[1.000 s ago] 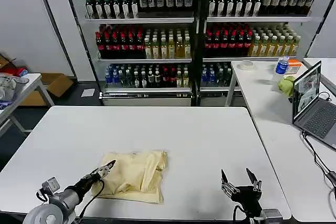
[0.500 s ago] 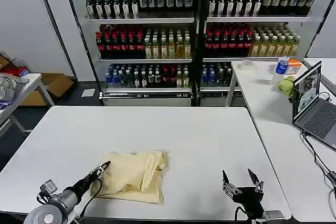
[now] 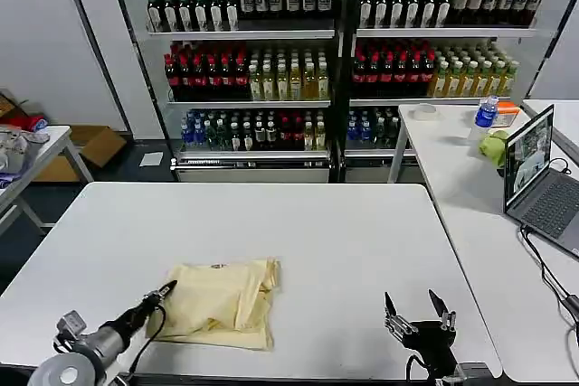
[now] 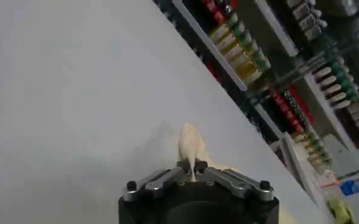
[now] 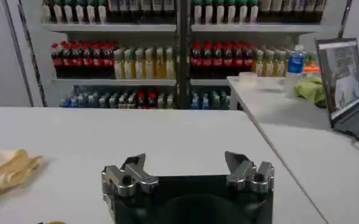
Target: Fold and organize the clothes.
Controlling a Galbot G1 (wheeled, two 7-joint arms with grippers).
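The left end effector (image 3: 166,290), pinching what looks like the garment (image 3: 222,303) edge, dragged it slightly toward the tabletop's (image 3: 344,232) near-left, so it's repositioning. The right end effector (image 3: 418,312) waits spread.

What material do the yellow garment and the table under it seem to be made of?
The garment looks like soft, thin knit fabric, perhaps cotton: matte, with creases and limp folded layers. The table seems to be a hard, smooth white board, maybe laminate: flat, even, slightly glossy. The left pincer is shut on the garment's edge.
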